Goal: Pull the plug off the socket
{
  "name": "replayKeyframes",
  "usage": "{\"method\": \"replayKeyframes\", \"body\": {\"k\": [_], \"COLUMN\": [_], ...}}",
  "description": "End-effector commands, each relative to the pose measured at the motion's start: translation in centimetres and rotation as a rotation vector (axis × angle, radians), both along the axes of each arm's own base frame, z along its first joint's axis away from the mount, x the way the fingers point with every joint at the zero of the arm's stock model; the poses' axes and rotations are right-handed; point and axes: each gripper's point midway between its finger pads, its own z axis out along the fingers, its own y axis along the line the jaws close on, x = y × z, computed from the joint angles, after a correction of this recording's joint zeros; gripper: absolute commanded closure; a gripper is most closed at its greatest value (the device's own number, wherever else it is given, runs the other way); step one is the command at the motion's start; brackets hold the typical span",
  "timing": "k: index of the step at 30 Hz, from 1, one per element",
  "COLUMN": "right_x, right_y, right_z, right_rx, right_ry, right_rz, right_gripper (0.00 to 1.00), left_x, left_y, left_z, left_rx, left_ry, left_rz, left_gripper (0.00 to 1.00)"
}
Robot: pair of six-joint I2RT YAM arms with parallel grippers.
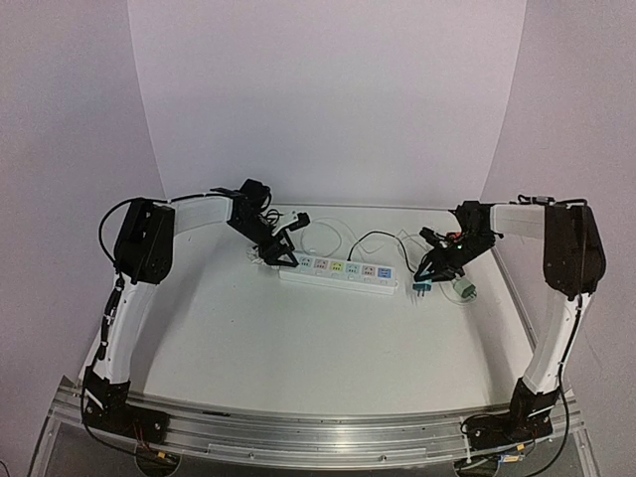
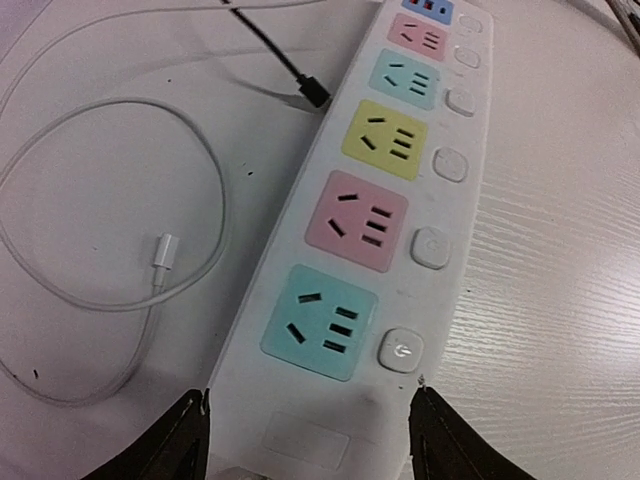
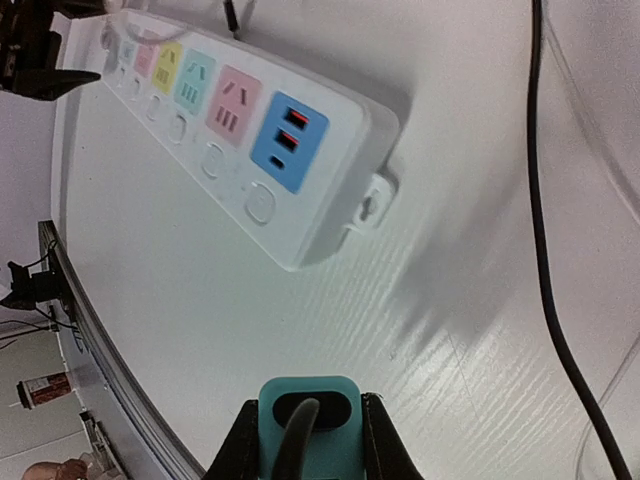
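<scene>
The socket (image 1: 338,270) is a long white power strip with pastel outlets, lying across the middle of the table. All outlets in view are empty. My left gripper (image 1: 275,256) straddles its left end; in the left wrist view the black fingertips (image 2: 190,435) flank both long edges of the strip (image 2: 400,200). My right gripper (image 1: 425,282) is just past the strip's right end (image 3: 300,150). It is shut on a teal plug (image 3: 305,384) with a black cord, held clear of the strip above the table.
A white cable (image 2: 160,260) loops behind the strip's left part. A black cable tip (image 2: 310,92) lies against the strip's far edge. The same black cable (image 3: 540,250) runs at the right. A grey-green adapter (image 1: 464,288) lies beside the right gripper.
</scene>
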Motion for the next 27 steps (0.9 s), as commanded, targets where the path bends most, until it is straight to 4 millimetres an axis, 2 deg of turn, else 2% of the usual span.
{"method": "replayKeyframes", "body": {"k": [1,6,11,15,18,19,24,27], "right_x": [-1.9,-1.8,-1.4,-1.2,-0.8,-0.6,0.5,1.1], "right_y": [-0.7,-2.2,-3.9,-4.9,-5.5,-5.7,-6.6,-7.1], "right_z": [-1.3,-2.9,-4.4,-4.9,-5.2,-5.3,-5.1,-4.3], "right_rx": [0.004,-0.045,-0.111,-0.170,-0.214,-0.226,-0.291,-0.325], "right_ry": [0.106,0.163,0.197,0.177,0.160,0.158,0.135,0.103], "right_rz": [0.072,0.115,0.145,0.176,0.187,0.188,0.169,0.159], "right_gripper": [1.00,1.00,0.99,0.86,0.62,0.57,0.45,0.40], "left_x": [3.4,5.1,6.2,6.6,7.2,7.2,6.2,5.1], "left_y": [-0.6,-0.7,-0.8,-0.6,0.0,0.1,0.3,0.6], "left_z": [-0.2,-0.5,0.7,0.1,-1.2,-1.5,-3.2,-3.3], "left_rx": [-0.030,-0.039,-0.097,-0.089,-0.062,-0.060,-0.056,-0.050], "left_ry": [-0.032,-0.040,-0.003,0.008,0.018,0.034,0.108,0.136], "left_rz": [0.123,0.190,0.240,0.282,0.334,0.356,0.390,0.389], "left_gripper": [0.32,0.33,0.33,0.34,0.34,0.35,0.36,0.37]}}
